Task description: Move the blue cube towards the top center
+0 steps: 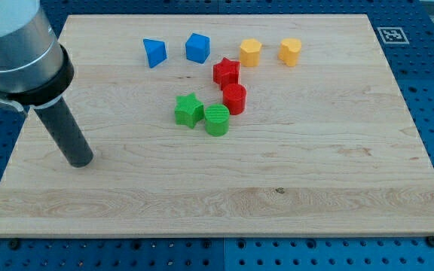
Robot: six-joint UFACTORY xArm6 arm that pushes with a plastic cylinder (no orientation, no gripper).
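The blue cube (197,47) sits near the view's top, left of centre. A blue triangular block (154,53) lies just to its left. My tip (80,159) rests on the board at the view's left, well below and to the left of both blue blocks, touching no block. The rod runs up to the grey arm (17,53) in the top left corner.
A red star (226,71) and a red cylinder (234,98) lie right of and below the cube. A green star (189,110) and a green cylinder (217,120) sit at centre. Two yellow blocks (250,52) (290,51) lie at top right. The wooden board (337,165) ends on blue pegboard.
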